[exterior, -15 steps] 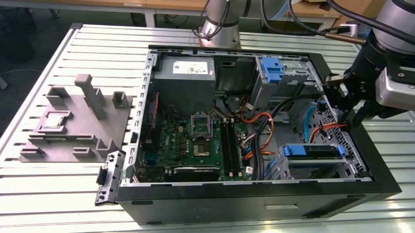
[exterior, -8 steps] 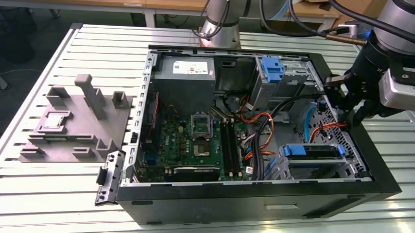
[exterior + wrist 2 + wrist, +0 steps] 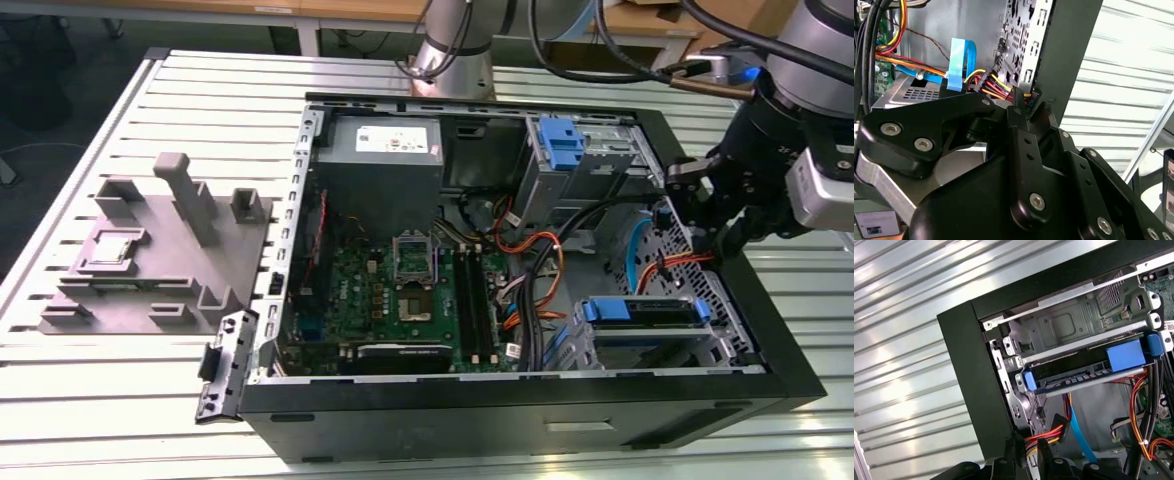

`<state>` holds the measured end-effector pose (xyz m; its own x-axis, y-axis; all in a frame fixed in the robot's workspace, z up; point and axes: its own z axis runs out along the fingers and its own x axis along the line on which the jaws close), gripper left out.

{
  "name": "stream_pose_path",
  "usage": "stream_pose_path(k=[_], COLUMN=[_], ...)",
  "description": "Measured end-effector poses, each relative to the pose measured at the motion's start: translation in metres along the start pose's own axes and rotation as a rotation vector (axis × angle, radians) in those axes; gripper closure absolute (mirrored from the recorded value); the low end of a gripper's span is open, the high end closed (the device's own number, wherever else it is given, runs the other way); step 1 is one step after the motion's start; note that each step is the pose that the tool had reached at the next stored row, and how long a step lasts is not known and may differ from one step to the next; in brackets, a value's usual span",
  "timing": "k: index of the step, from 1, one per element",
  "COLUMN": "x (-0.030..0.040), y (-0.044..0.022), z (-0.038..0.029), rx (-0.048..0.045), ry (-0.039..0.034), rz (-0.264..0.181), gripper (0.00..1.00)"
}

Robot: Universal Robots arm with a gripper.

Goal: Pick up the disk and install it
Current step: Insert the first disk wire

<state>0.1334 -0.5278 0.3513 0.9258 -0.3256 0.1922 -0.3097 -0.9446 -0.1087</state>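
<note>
Disk (image 3: 643, 312) looks seated already: blue-framed, in the drive cage at about 4 o'clock in the exterior view, inside the open PC case (image 3: 534, 400); first wrist view shows the same blue frame slotted into the bay (image 3: 1089, 367); my read is the install is mostly or fully done, though I can't confirm it's latched.

Tool (image 3: 1026, 452) hangs over the case's edge at about 3 o'clock in the exterior view, just above a bundle of red/yellow/orange cables (image 3: 1046, 435); fingertips (image 3: 1015, 112) sit close together with nothing visibly held; looks nearly closed and empty, but the cables behind them make the gap hard to judge.

Farther off: power supply (image 3: 383, 145) at 12 o'clock; grey fixture (image 3: 154, 250) on the slatted worktop (image 3: 120, 400) at 9 o'clock.

Hidden: disk's connector end, any latch engagement.
</note>
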Motion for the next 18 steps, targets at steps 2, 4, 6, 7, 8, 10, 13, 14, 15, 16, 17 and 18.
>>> stream_pose_path(k=[2, 4, 6, 7, 8, 10, 13, 14, 15, 16, 17, 18], x=[-0.0001, -0.0001, -0.0002, -0.0002, -0.0002, -0.0002, -0.0002, -0.0002, -0.0002, -0.0002, -0.0002, -0.0002], y=[0.0001, 0.0001, 0.0002, 0.0002, 0.0001, 0.0001, 0.0002, 0.0001, 0.0001, 0.0001, 0.0001, 0.0001], z=[0.0006, 0.0011, 0.0011, 0.0010, 0.0010, 0.0010, 0.0010, 0.0010, 0.0010, 0.0010, 0.0010, 0.0010], rx=[-0.0141, -0.0201, -0.0207, -0.0212, -0.0214, -0.0215, -0.0225, -0.0228, -0.0233, -0.0238, -0.0246, -0.0254], ry=[0.0106, 0.0175, 0.0180, 0.0186, 0.0190, 0.0192, 0.0195, 0.0196, 0.0198, 0.0199, 0.0202, 0.0205], rz=[-0.004, -0.006, -0.006, -0.006, -0.006, -0.006, -0.007, -0.007, -0.007, -0.007, -0.007, -0.007], gripper=[0.69, 0.69, 0.69, 0.69, 0.69, 0.69, 0.69, 0.69, 0.69, 0.69, 0.69, 0.69])
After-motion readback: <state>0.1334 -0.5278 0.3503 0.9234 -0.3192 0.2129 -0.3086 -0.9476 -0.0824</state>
